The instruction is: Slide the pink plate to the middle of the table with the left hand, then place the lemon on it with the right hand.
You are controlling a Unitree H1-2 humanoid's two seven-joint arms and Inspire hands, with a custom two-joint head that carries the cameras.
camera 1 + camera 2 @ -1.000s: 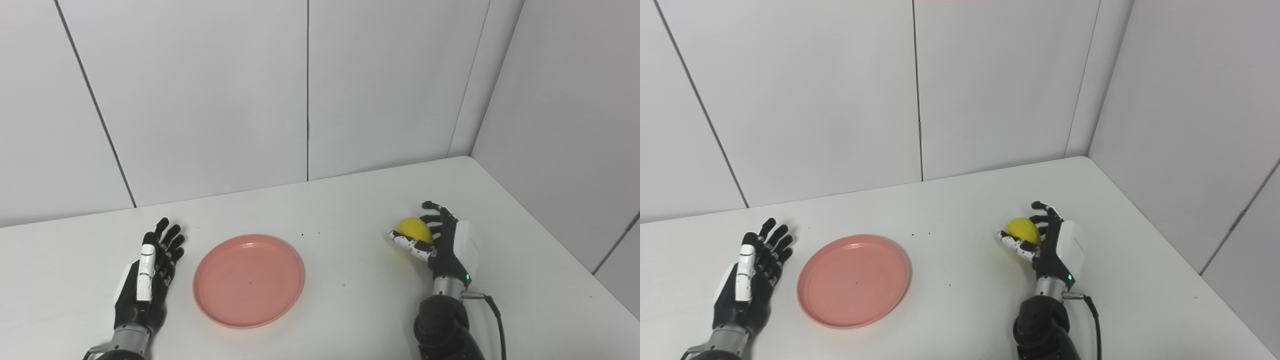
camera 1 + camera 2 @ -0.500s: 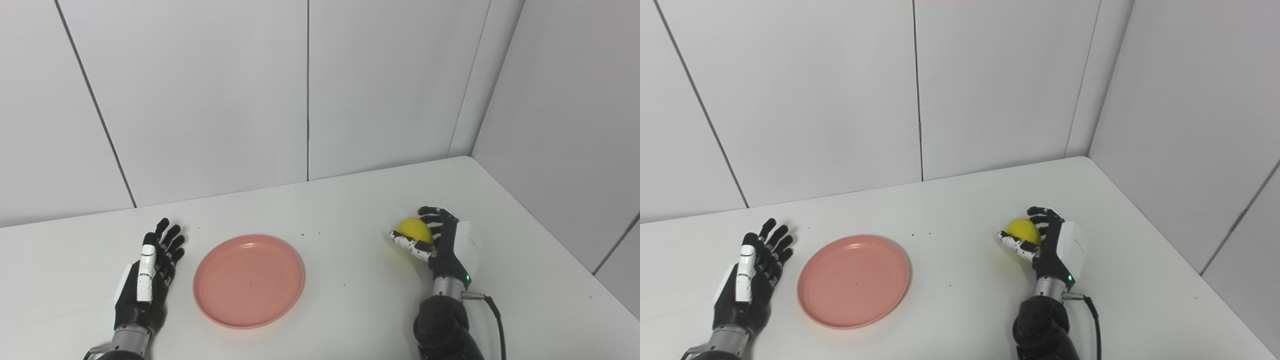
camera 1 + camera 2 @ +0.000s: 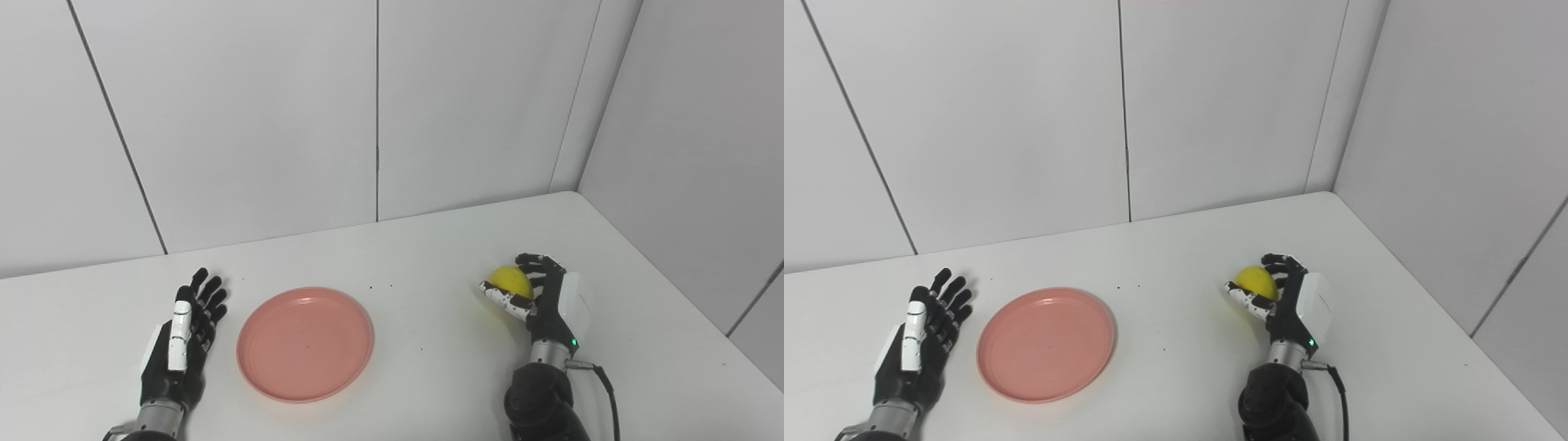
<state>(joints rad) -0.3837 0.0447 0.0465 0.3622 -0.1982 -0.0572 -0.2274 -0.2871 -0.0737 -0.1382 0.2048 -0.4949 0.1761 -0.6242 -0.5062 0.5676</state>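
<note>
Left eye view: white table (image 3: 429, 257), grey wall panels (image 3: 245, 122); right robot hand (image 3: 542, 294) gripping lemon (image 3: 513, 280).

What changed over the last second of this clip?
The right hand curled its fingers over the lemon, going from spread to closed on it, and shifted very slightly. The pink plate and the open left hand beside it stayed where they were.

White table (image 3: 429, 257) set in a corner of pale grey panelled walls (image 3: 245, 122), even light.
</note>
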